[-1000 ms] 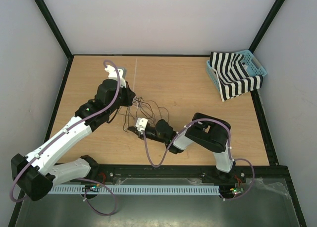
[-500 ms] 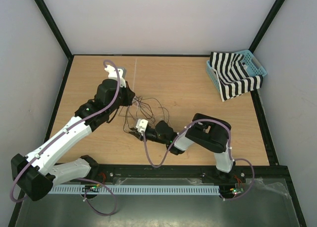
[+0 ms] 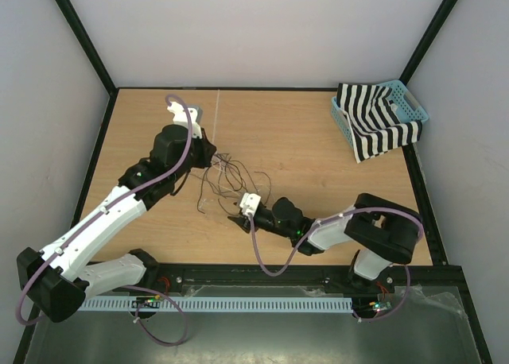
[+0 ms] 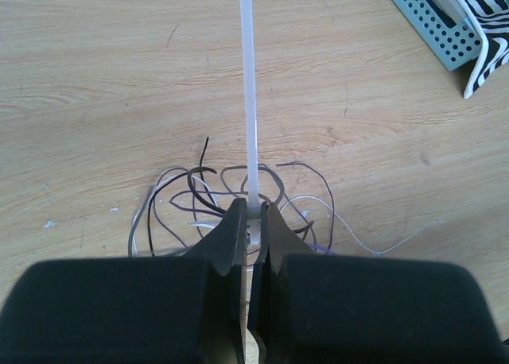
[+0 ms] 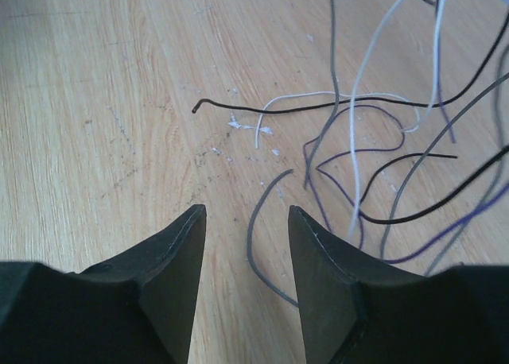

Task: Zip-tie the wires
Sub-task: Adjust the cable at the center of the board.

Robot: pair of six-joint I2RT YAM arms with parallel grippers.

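Seemingly pinched, zip tie (image 4: 247,86) in left gripper (image 4: 254,214)

place: robot lab cell | cues: white panel walls (image 3: 262,30), black frame (image 3: 85,42), wooden table (image 3: 318,157)

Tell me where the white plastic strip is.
In the left wrist view, the zip tie is pinched in the left gripper, pointing straight ahead across the wires.

Nothing legible from where I stand — no word, label, brand or number can be made out on anything.
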